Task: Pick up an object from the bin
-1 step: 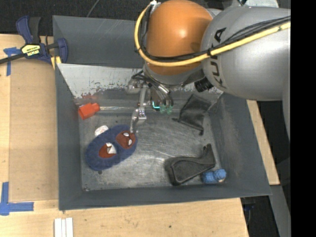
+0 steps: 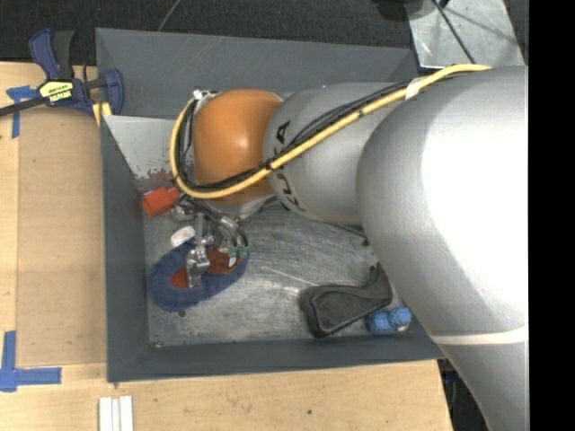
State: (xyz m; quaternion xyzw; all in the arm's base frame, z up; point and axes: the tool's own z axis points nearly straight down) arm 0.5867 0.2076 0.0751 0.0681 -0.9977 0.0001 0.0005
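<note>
Seen from above: fingers (image 2: 207, 242) lowered into the left half of a grey metal bin (image 2: 126, 268), set directly over a dark blue floppy thing (image 2: 171, 293) lying flat on the bin floor near the left wall. Impossible to tell how far apart they stand, or whether anything is caught between them, with the metal tips lost against what lies underneath.

Blue floppy thing spread out below and slightly to the left of the tips, its upper right edge tucked beneath them, its rounded lower edge towards the near wall. On its top, a red patch (image 2: 181, 279). Right at the tips, small red and green bits (image 2: 230, 258), not clearly part of either the cloth-like thing or the robot.

Just left of the fingers, a small white piece (image 2: 182, 237). Further up and left, close to the left wall, an orange block (image 2: 160, 202).

Well apart, across bare scuffed floor towards the lower right, a black curved thing (image 2: 341, 305), with a small blue knobbly thing (image 2: 391, 320) just beside its right end.

Above the fingers, the rounded orange cover (image 2: 229, 137) of the wrist, looped by a yellow cable (image 2: 359, 108) and black leads. Behind that, the broad silver arm (image 2: 449, 205), reaching in from the right over the bin's right half.
</note>
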